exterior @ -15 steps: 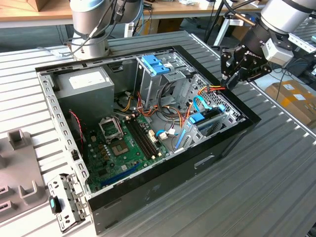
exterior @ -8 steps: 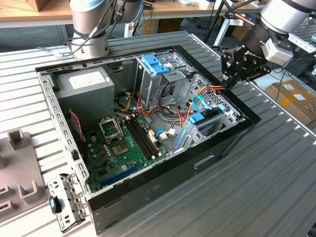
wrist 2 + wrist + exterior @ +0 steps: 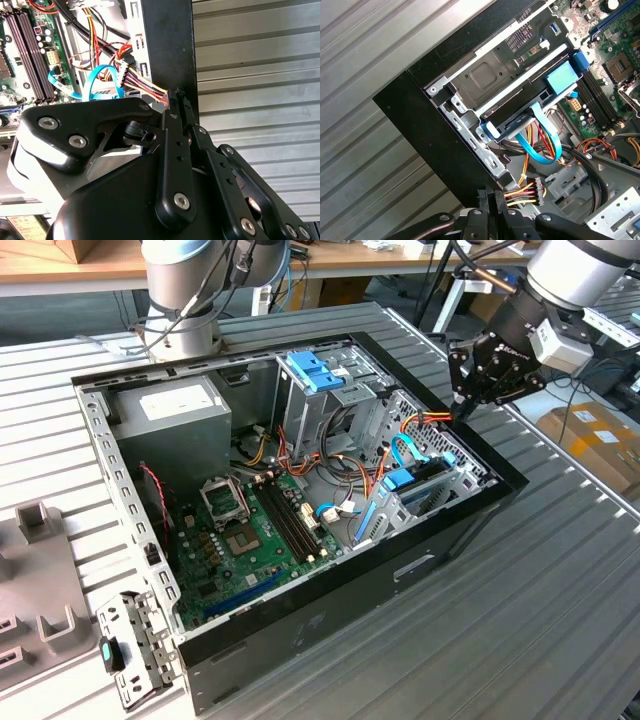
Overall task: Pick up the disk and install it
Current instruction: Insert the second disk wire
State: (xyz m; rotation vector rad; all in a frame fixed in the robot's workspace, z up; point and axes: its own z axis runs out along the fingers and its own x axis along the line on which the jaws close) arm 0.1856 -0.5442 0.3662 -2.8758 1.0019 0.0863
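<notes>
Fingers (image 3: 492, 200) pressed together, pinching wires, above case rim (image 3: 445, 165); disk (image 3: 530, 107) seated in bay.

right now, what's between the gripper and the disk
In the first wrist view, red-and-yellow wires and a looped blue cable lie between the gripper and the disk.

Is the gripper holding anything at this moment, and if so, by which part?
Yes, the red-and-yellow wires, near their connector. The gripper hangs shut on them above the case's edge, while the disk sits inside the case.
</notes>
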